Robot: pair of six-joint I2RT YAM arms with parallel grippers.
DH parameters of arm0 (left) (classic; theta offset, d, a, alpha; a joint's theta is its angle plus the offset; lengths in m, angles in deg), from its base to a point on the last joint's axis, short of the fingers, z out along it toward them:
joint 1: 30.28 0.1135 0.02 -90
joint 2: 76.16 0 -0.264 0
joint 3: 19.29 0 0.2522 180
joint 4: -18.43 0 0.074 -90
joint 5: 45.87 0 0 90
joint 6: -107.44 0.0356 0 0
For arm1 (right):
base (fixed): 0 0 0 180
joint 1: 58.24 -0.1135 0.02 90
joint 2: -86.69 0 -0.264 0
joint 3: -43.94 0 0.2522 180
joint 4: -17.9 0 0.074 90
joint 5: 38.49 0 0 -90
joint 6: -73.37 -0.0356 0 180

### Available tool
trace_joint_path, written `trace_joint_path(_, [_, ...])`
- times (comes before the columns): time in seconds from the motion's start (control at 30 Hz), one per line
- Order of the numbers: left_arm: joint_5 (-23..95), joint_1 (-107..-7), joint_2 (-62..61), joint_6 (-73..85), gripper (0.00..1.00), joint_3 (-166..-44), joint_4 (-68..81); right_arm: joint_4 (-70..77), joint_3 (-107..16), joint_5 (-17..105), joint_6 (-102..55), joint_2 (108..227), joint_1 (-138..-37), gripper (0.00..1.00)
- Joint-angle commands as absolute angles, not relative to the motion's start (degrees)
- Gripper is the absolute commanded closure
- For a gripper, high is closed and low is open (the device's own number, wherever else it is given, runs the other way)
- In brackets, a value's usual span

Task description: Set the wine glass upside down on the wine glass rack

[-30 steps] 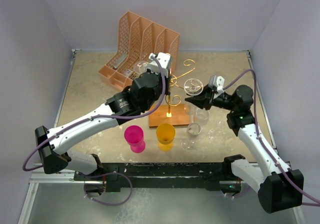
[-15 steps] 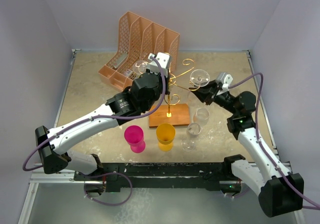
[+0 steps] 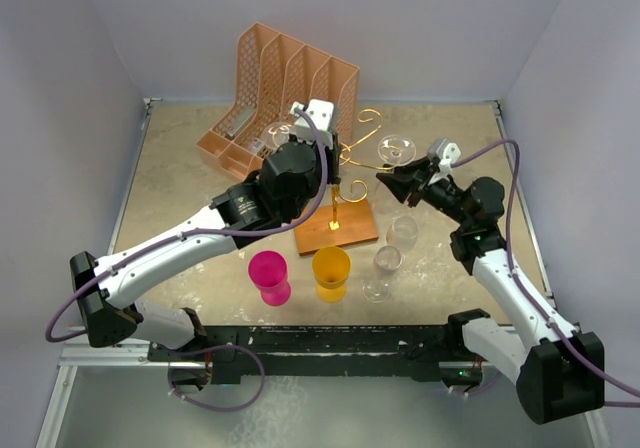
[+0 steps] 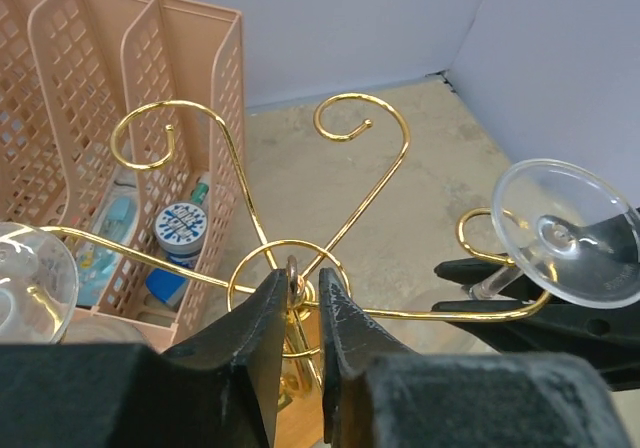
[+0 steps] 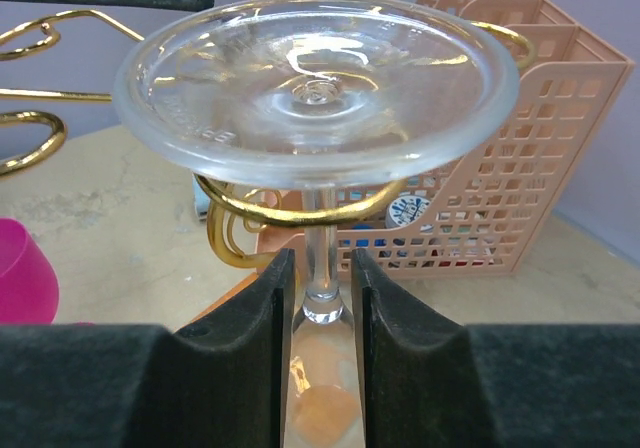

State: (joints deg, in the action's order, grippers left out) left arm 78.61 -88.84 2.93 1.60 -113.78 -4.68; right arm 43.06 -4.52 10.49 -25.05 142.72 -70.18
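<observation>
1. The left gripper (image 4: 302, 283) sits over the top of the wine glass rack (image 3: 355, 226). Its jaws are a little apart, with the gold centre post between them. A moment ago they were pinched tight on that post, so the steadying hold has just been let go.
2. The rack's wooden base has turned slightly on the table since a second ago. Another glass (image 4: 30, 278) already hangs from a curl on the rack's left side, in front of the peach file organizer (image 3: 290, 78).
3. The wine glass (image 5: 315, 88) is upside down, foot uppermost, at the rack's right-hand spiral arm. A second ago it was already up beside that arm. It has since been moved over a little, and from the right wrist view the gold curl now loops round the stem just under the foot.
4. The right gripper (image 5: 320, 268) is open around that stem below the curl. I'd say the glass is threaded and already released, so what's left is to back out.
5. I can't read any writing. A round blue-and-white labelled tub (image 4: 182, 230) sits in the organizer, but its print is too small to make out.
</observation>
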Motion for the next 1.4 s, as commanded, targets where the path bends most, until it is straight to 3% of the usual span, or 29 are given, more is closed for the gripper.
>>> trace_joint_path(0.0, [77.87,-88.99,1.82,0.42,0.82,-117.46,-1.44,46.10,-4.63,11.01,-26.63,140.42,-70.19,0.68])
trace_joint_path(0.13, [77.03,-88.99,1.76,0.07,0.80,-118.15,-2.13,45.79,-4.82,12.09,-27.17,140.02,-70.19,0.63])
trace_joint_path(0.23, [76.66,-88.99,1.38,-0.20,0.77,-118.42,-2.40,46.28,-4.78,13.33,-27.17,140.31,-70.18,0.67])
trace_joint_path(0.33, [76.26,-88.99,1.12,-0.31,0.74,-118.80,-2.94,46.92,-5.25,14.71,-27.13,141.43,-70.19,0.76])
trace_joint_path(0.57, [75.35,-88.93,-0.10,-0.77,0.69,-119.65,-3.72,49.62,-6.08,18.99,-29.45,142.68,-70.19,0.79])
trace_joint_path(0.83, [71.57,-88.97,-2.66,-2.06,0.57,-121.06,-5.08,45.72,-6.46,20.29,-32.12,140.17,-70.19,0.65])
trace_joint_path(1.2, [69.48,-88.93,-7.99,-5.59,0.53,-123.15,-12.03,22.82,-10.93,30.71,-36.26,133.23,-70.19,0.60])
trace_joint_path(1.37, [69.38,-88.86,-10.27,-6.35,0.52,-121.52,-12.92,19.29,-10.06,33.96,-36.62,129.37,-70.19,0.58])
